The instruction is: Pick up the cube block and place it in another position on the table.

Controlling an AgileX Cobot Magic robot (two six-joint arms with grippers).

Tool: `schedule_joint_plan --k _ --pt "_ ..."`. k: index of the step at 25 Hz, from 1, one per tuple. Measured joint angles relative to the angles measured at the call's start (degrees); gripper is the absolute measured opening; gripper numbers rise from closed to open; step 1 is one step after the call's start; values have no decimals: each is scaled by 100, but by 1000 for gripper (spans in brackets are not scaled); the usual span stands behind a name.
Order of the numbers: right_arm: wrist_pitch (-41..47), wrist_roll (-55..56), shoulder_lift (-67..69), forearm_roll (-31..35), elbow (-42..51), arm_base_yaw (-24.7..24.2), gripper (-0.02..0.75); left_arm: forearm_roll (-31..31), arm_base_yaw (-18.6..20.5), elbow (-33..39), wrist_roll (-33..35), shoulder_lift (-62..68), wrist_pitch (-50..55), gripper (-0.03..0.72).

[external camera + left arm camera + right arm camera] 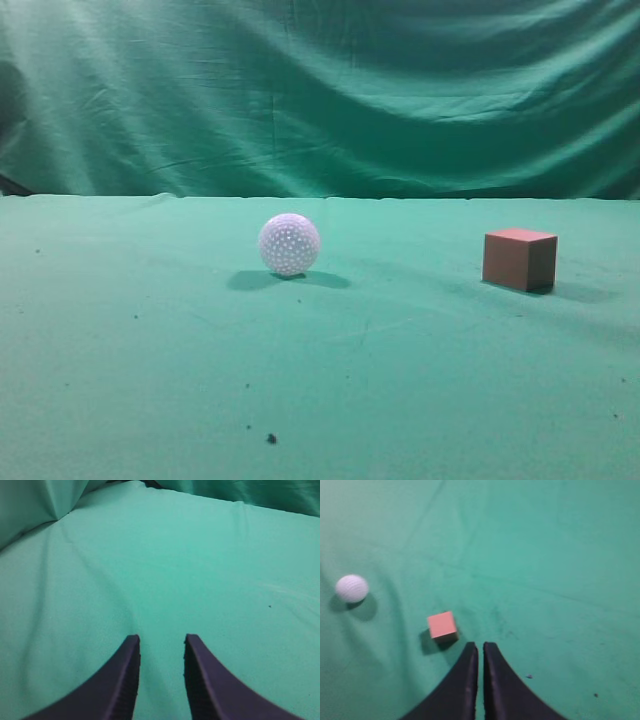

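Fingers [470, 652] of the right gripper [480, 650] are clenched together on nothing above the table [150, 350]; the cube block [442, 625] sits just left, untouched, apart from the ball [352, 588]. Left gripper [161, 645] hangs parted, empty, likely idle.

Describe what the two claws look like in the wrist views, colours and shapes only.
Left claw: two dark, purplish-black fingers, broad at the base and curving to narrow tips, with smooth, plain inner edges. Right claw: the same dark, matte, curved fingers tapering to points. No cables, markings or labels show on either; the arms behind them are out of frame, and neither appears in the exterior view.
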Motion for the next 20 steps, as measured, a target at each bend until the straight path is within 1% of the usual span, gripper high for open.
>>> schedule_joint_plan --k 3,5,7,10,12,15,18,20 --pt "504 -9 838 -11 -597 720 0 0 0 0 0 0 0 235" --pt "995 239 1493 -101 -1055 1055 0 0 0 0 0 0 0 235" --pt "1524 432 2053 -202 -1493 1213 0 0 0 0 0 0 0 235" --pt "2190 509 2961 -369 -2117 1251 0 0 0 0 0 0 0 235" --pt "2363 509 3393 -453 -2384 1251 0 0 0 0 0 0 0 235" --pt "2414 449 3868 -474 -2579 1251 130 0 0 0 0 0 0 235" --pt "2414 167 4185 -416 -2602 1251 305 0 0 0 0 0 0 235" --pt "2385 53 4335 -407 -2602 1251 435 0 0 0 0 0 0 235"
